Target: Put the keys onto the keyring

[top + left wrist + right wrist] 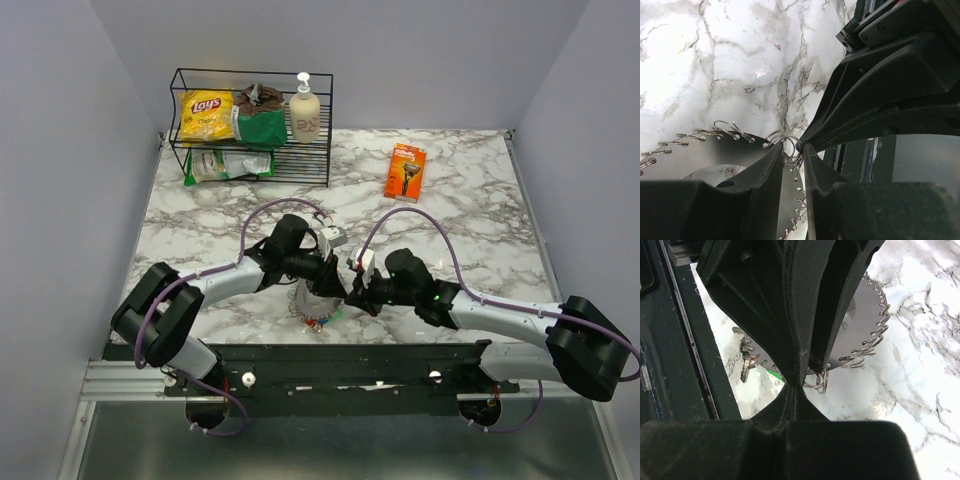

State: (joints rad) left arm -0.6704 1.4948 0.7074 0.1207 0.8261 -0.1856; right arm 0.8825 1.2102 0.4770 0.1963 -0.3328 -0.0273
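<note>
The keyring (pixel 312 300) is a grey disc edged with many small wire loops (pixel 715 150). It stands tilted near the table's front edge. My left gripper (pixel 335 285) is shut on its rim. One small split ring (pixel 792 149) sits between the fingers (pixel 765 175). My right gripper (pixel 352 285) is shut, and its tips (pixel 795 386) touch the left finger right beside that ring (pixel 821 382). Nothing shows between them. A metal key (pixel 745 367) with a bit of green hangs from the disc's near side. The coloured keys (pixel 320 322) dangle under the disc.
A black wire rack (pixel 250 125) at the back left holds a chips bag (pixel 205 112), a soap bottle (pixel 304 115) and packets. An orange box (pixel 405 172) lies at the back right. The black mounting rail (pixel 320 355) runs along the near edge, close to the grippers.
</note>
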